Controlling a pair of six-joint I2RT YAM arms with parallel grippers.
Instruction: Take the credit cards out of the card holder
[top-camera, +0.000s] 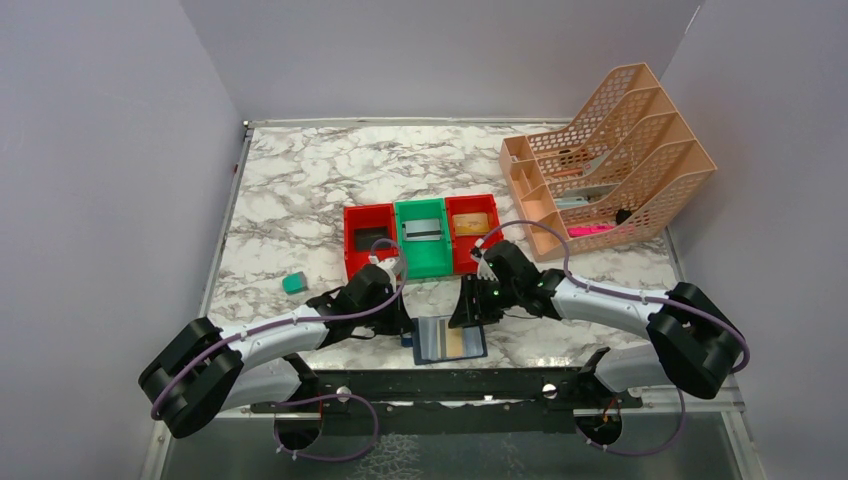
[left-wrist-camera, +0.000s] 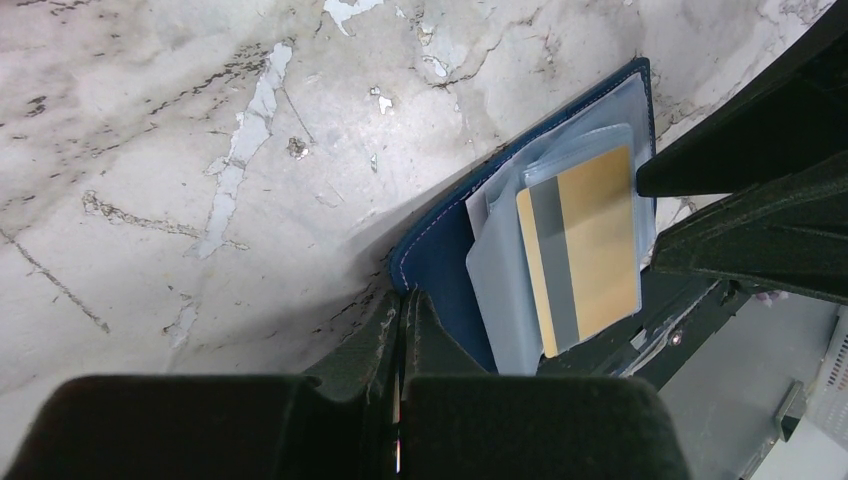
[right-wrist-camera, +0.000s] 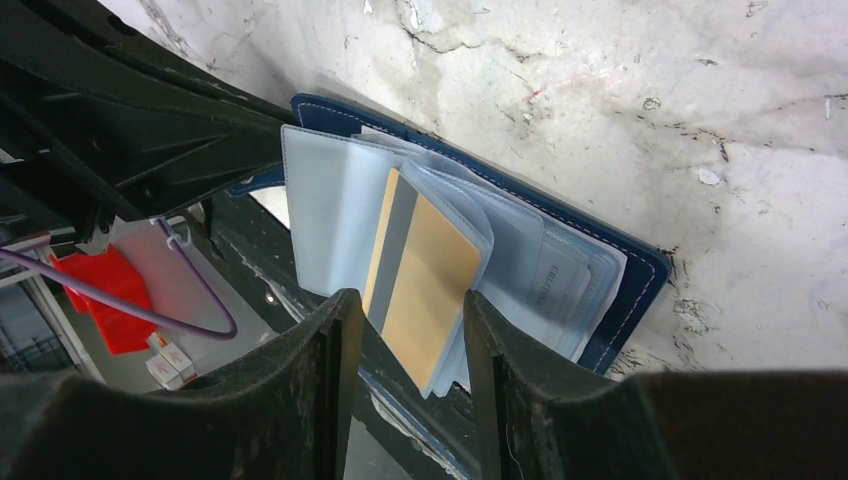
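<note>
The worktop (left-wrist-camera: 150, 150) is smooth and marble-patterned. The card holder (right-wrist-camera: 640, 280) looks like matt navy leather with pale stitching; its sleeves (right-wrist-camera: 330, 210) are cloudy soft plastic. The gold card (right-wrist-camera: 430, 290) is satin plastic. The right claw (right-wrist-camera: 405, 300) is matt, grainy black.

Your work surface is a white table (top-camera: 300, 190) with grey marble veining. Towards the middle you have a row of three bins (top-camera: 421, 262) sitting side by side and touching: red, green, red. Well to their left lies a small teal block (top-camera: 293, 283), apart from everything else. At the far right corner stands a peach mesh file rack (top-camera: 640, 150). At the near edge, the navy card holder (top-camera: 432, 340) lies open with its pale pockets facing up, one side just short of the edge.
</note>
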